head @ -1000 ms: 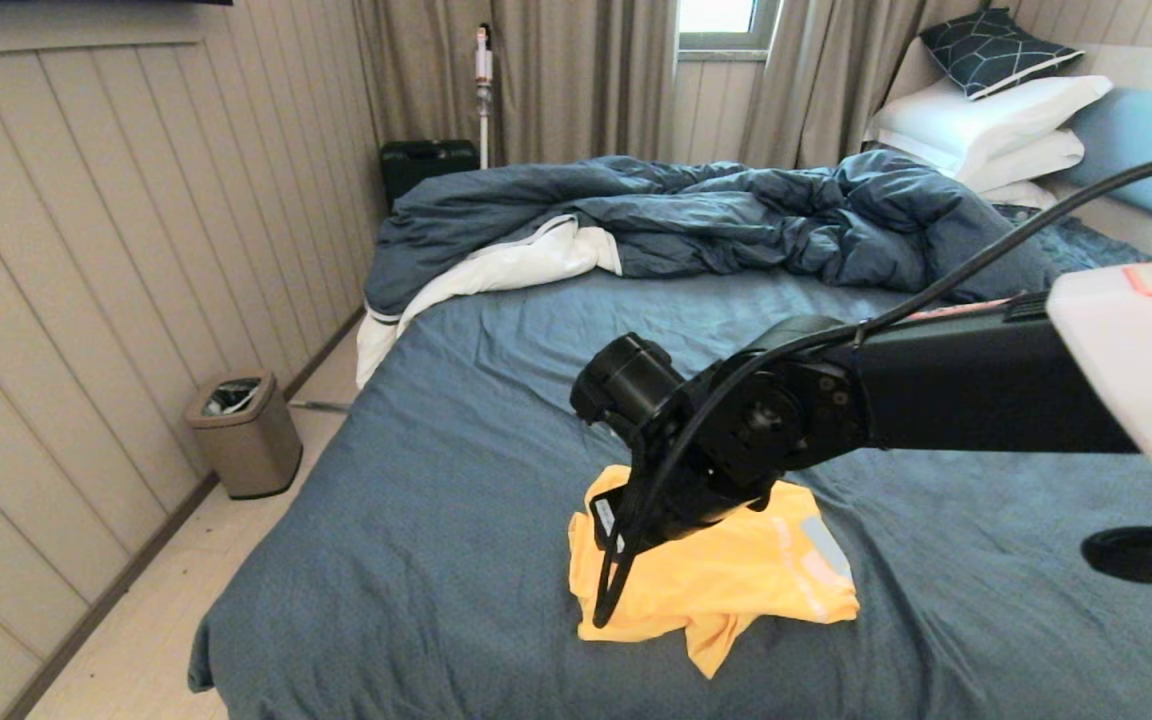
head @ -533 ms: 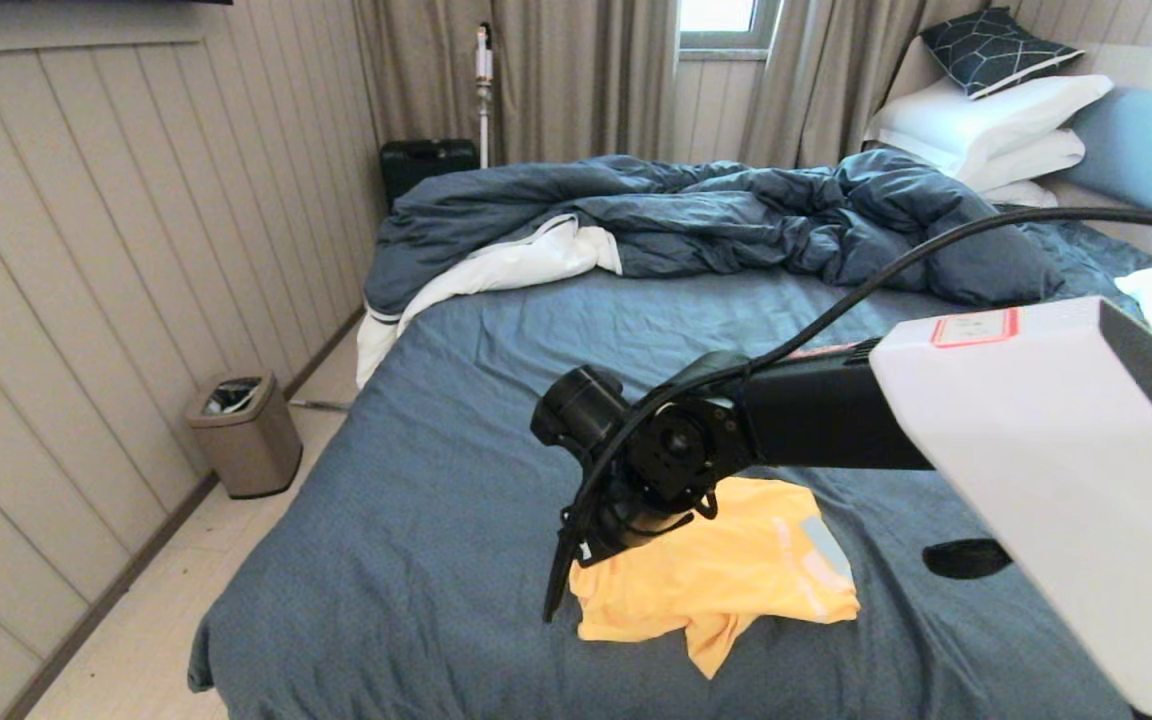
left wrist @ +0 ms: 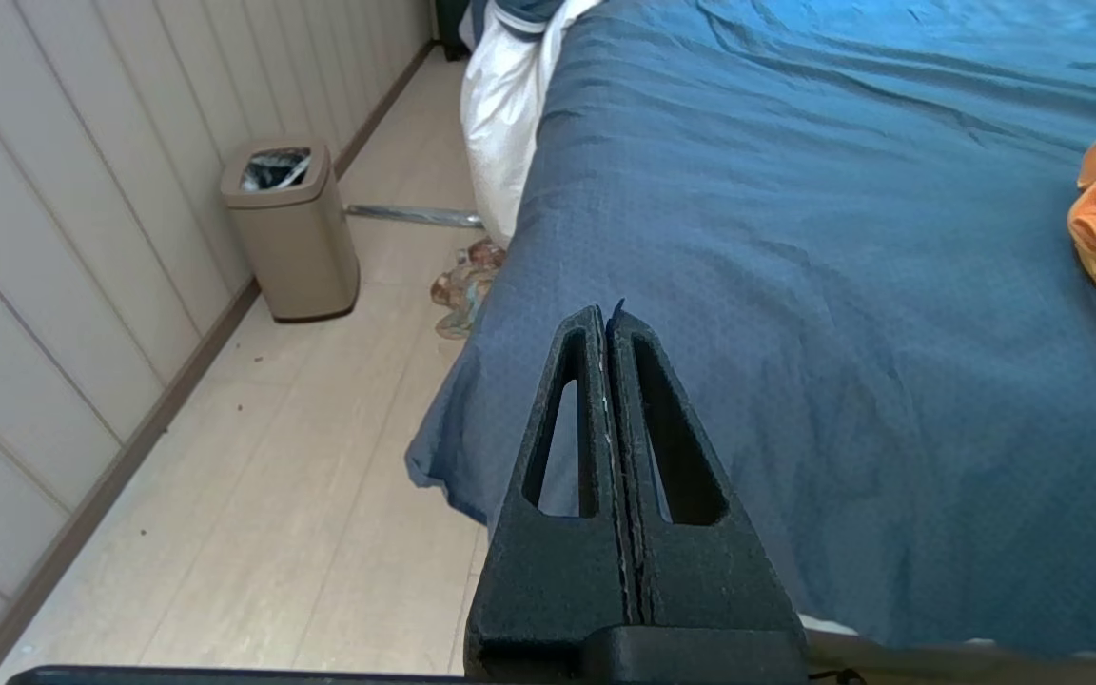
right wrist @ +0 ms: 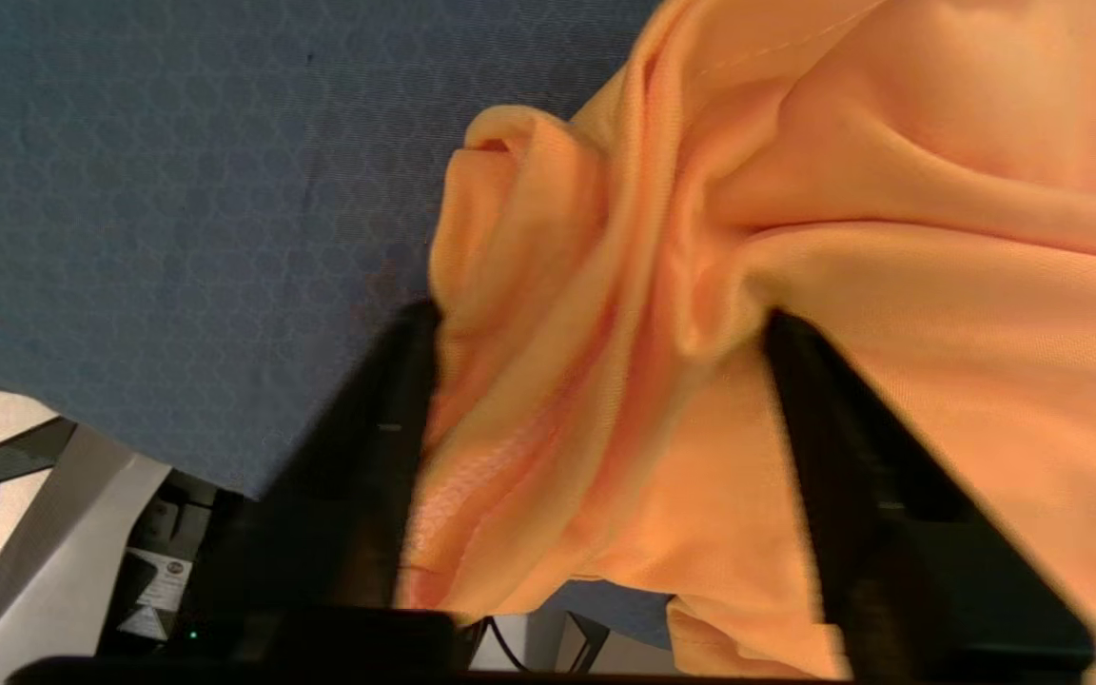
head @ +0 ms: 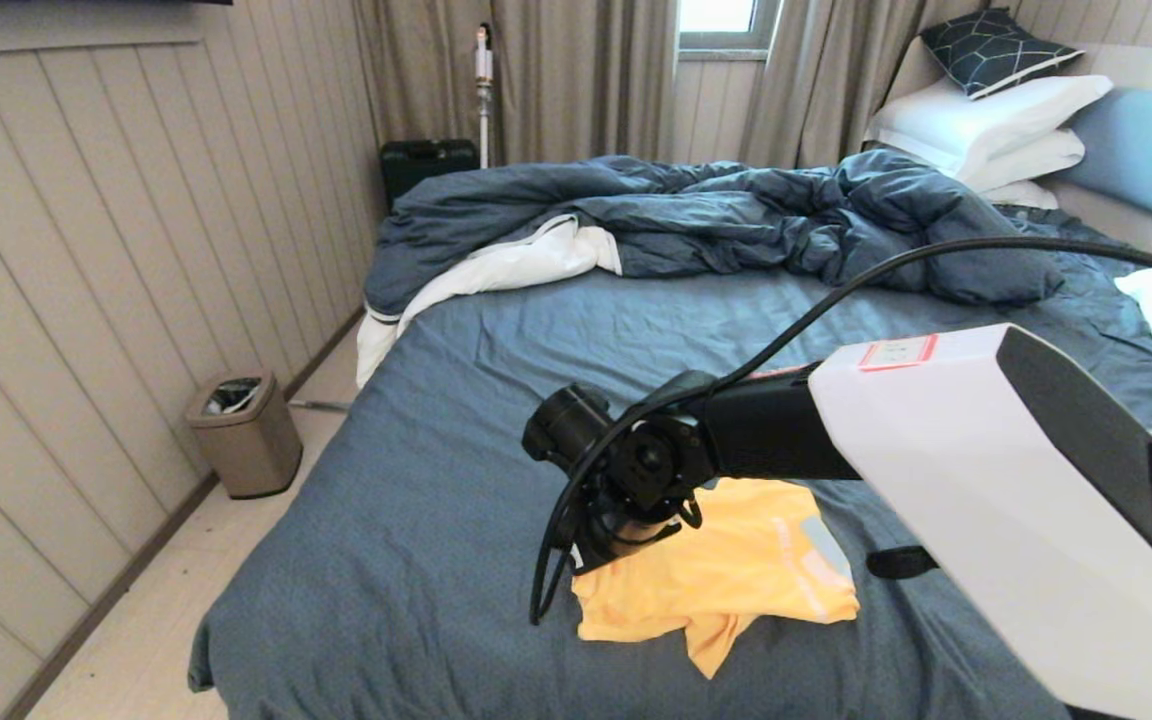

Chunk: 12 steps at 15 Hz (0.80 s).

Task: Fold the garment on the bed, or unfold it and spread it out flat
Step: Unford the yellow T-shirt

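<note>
Garment (head: 726, 570) crumpled near foot of bed (head: 416, 560). Right gripper (right wrist: 596, 333) jaws open, straddling bunched fold at its edge. Close on one layer only, avoid sheet. Left gripper (left wrist: 608, 323) shut, parked beside bed corner.

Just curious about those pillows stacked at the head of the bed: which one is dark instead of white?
The top one: the dark navy pillow with a thin pale geometric line pattern, lying tilted on the plain white pillows stacked beneath it.

Right end effector (right wrist: 596, 342) fingertips blurred, bases cut off; arm hides part of garment (head: 726, 580).
</note>
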Tool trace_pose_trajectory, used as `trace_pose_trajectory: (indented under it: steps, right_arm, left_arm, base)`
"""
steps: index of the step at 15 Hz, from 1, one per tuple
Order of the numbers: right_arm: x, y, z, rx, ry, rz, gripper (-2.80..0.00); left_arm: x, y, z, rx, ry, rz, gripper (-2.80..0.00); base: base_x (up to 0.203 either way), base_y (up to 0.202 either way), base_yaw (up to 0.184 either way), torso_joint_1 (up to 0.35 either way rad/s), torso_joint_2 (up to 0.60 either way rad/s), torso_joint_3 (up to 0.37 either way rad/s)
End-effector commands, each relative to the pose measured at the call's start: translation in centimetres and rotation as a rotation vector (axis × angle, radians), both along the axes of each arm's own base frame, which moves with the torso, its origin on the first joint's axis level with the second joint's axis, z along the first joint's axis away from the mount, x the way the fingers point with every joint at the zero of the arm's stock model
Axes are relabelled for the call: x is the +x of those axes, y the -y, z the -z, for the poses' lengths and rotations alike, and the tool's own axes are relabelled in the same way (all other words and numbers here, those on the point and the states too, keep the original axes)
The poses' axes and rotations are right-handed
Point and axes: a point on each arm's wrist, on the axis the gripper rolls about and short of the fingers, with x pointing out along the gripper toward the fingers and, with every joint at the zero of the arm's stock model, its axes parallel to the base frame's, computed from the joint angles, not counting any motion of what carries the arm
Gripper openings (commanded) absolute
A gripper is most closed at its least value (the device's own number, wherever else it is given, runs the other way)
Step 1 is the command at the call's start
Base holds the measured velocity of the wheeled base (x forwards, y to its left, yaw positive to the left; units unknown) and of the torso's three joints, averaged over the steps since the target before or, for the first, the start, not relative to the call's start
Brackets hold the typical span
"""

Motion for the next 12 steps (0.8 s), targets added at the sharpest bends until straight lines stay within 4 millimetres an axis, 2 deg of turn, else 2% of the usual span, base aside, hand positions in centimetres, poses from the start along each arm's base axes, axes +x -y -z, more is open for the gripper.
trace_pose_trajectory:
  steps: [1,9,12]
  right_arm:
    - [0.0,0.1,0.1,-0.003,-0.002,0.003,-2.80]
    - [0.3,0.6,-0.8,0.000,0.037,0.058,-2.80]
    - [0.5,2.6,-3.6,0.044,0.078,0.100,-2.80]
  left_arm:
    - [0.0,0.0,0.0,0.000,0.000,0.000,-2.80]
    - [0.0,0.0,0.0,0.000,0.000,0.000,-2.80]
    - [0.0,0.0,0.0,0.000,0.000,0.000,-2.80]
  base:
    - [0.000,0.000,0.000,0.000,0.00,0.000]
    - [0.000,0.000,0.000,0.000,0.00,0.000]
    - [0.000,0.000,0.000,0.000,0.00,0.000]
